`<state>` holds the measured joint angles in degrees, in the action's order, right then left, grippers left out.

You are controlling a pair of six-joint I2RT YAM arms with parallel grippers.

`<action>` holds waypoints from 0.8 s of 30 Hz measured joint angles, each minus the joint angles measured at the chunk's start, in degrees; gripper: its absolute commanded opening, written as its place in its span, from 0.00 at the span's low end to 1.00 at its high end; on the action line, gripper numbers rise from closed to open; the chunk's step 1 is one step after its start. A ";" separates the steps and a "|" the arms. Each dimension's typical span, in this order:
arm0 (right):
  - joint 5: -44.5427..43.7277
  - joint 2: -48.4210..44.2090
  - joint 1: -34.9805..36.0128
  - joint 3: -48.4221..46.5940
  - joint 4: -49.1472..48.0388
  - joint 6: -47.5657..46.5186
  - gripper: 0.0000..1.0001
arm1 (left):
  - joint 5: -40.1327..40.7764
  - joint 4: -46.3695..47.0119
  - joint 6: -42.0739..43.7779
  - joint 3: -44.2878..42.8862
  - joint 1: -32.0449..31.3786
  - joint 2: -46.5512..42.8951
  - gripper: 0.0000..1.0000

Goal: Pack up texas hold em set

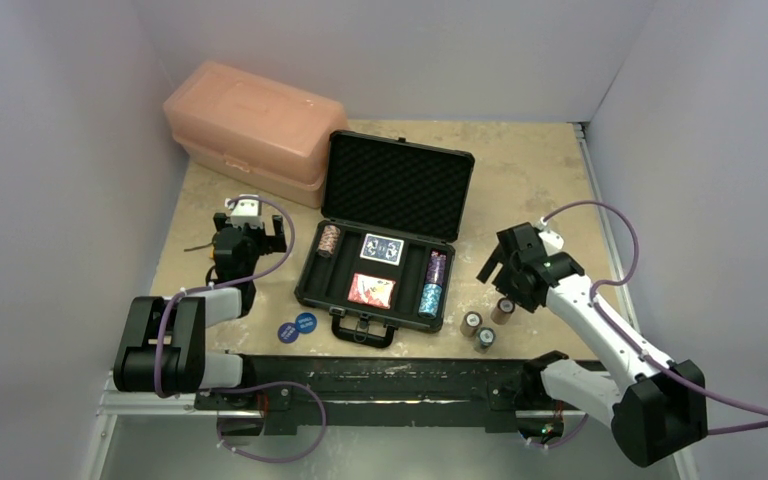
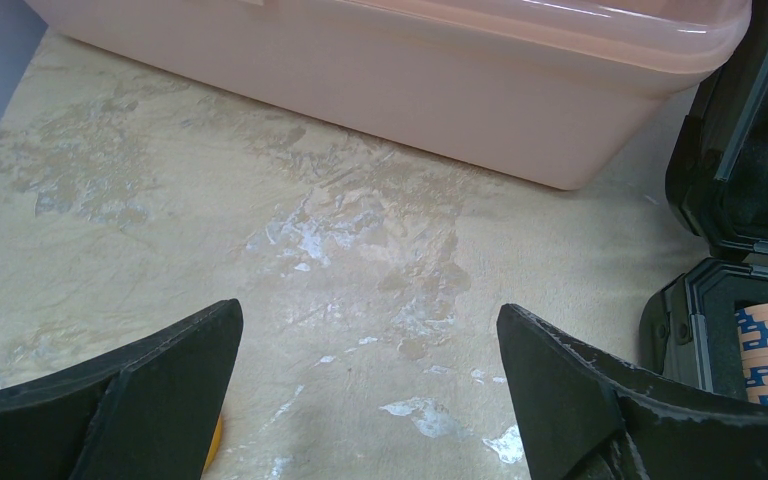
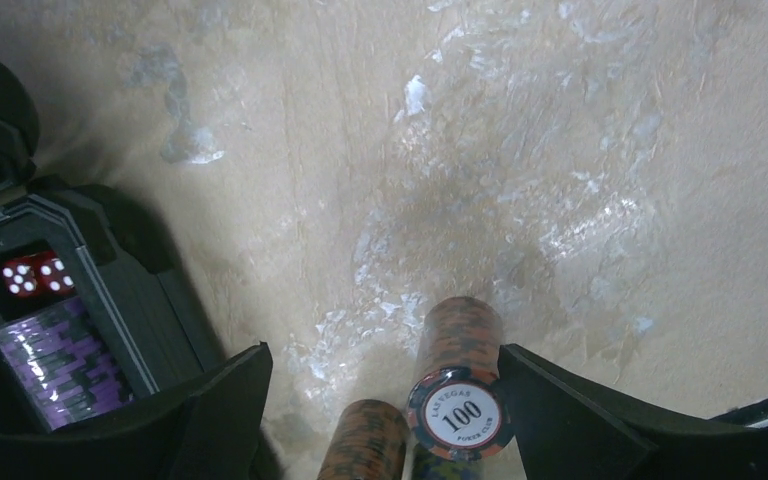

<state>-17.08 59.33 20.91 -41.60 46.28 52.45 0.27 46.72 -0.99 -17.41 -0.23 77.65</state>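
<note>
The black briefcase [image 1: 397, 186] lies open mid-table. Its slots hold an orange-white chip stack [image 1: 329, 240], a blue deck [image 1: 381, 249], a red deck [image 1: 371, 290], purple chips [image 1: 436, 267] and teal chips [image 1: 430, 298]. Two blue discs [image 1: 297, 327] lie at its front left. Three loose chip stacks [image 1: 485, 325] stand to its right. My right gripper [image 3: 382, 352] is open over them. An orange "100" stack [image 3: 460, 398] stands between its fingers, close against the right one, with another stack [image 3: 365, 440] beside it. My left gripper [image 2: 370, 308] is open and empty over bare table, left of the case.
The pink plastic box [image 1: 255, 128] stands at the back left, just ahead of my left gripper [image 1: 252, 228]. A yellow object [image 2: 216, 445] peeks out by its left finger. The case corner [image 3: 110, 290] with red dice [image 3: 32, 275] is left of my right gripper. Grey walls enclose the table.
</note>
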 measured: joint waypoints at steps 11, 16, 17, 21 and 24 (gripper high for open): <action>1.11 0.04 -0.04 2.64 1.44 4.90 0.74 | 0.00 0.02 0.00 0.00 0.00 0.00 1.00; 1.22 -0.42 -0.04 4.24 1.95 5.68 0.69 | 0.00 0.02 -0.02 0.00 0.00 0.00 1.00; 1.40 -0.42 -0.04 4.68 2.03 5.73 0.69 | 0.00 0.02 0.00 0.00 0.00 0.00 1.00; 1.53 -0.42 -0.04 5.09 2.32 5.90 0.64 | 0.02 0.02 0.00 0.00 0.00 0.00 1.00; 1.55 -0.42 -0.04 5.18 2.21 5.99 0.56 | 0.00 0.02 0.00 0.00 0.00 0.00 1.00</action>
<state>-15.53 58.92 20.86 -36.42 48.49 58.43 0.27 46.74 -0.99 -17.41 -0.23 77.65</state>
